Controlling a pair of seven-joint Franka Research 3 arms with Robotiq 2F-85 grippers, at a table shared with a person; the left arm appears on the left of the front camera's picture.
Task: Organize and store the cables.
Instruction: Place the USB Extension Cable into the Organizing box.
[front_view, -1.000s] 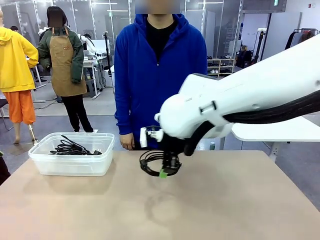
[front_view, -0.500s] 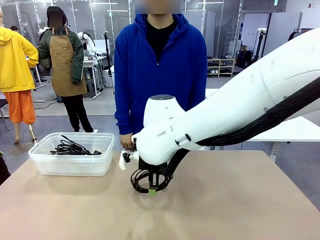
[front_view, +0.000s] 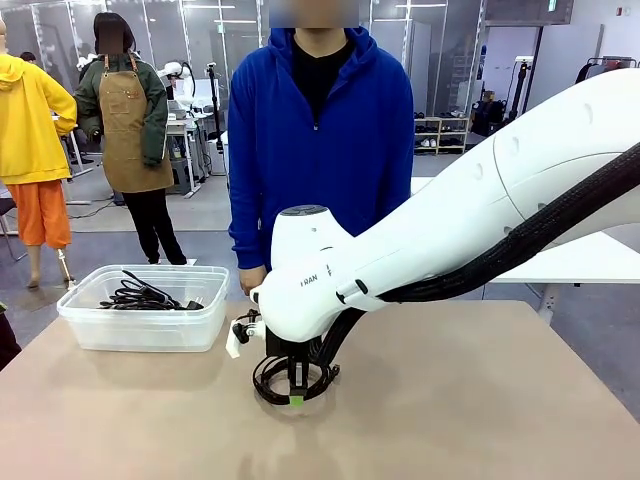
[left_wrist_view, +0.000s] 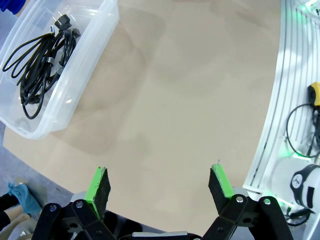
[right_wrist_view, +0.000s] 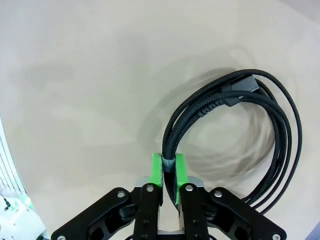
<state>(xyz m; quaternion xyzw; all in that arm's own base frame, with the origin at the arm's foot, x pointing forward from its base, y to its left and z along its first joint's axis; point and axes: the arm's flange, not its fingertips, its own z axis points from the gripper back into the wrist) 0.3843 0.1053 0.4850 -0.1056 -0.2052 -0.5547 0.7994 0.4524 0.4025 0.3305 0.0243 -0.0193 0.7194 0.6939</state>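
Observation:
A coiled black cable (front_view: 268, 374) hangs down to the tan table (front_view: 480, 400) at its middle, and my right gripper (front_view: 296, 396) is shut on it. In the right wrist view the green pads (right_wrist_view: 157, 170) pinch the coil's bound section, and the rest of the coil (right_wrist_view: 281, 131) spreads out over the tabletop with its plug end at the top. More coiled cables (front_view: 140, 294) lie in a clear plastic bin (front_view: 140, 332) at the table's left. My left gripper (left_wrist_view: 159, 182) hovers open over bare table, with the bin (left_wrist_view: 80, 75) and its cables (left_wrist_view: 40, 65) to the upper left.
A person in a blue hoodie (front_view: 320, 150) stands at the far edge, one hand (front_view: 252, 280) hanging near the table. My right arm (front_view: 480, 220) crosses the table from the right. The table's edge and a white frame (left_wrist_view: 280, 100) show in the left wrist view.
My right arm has swung left and down with the coil, bringing it from above the table to the tabletop. The left gripper has stayed open.

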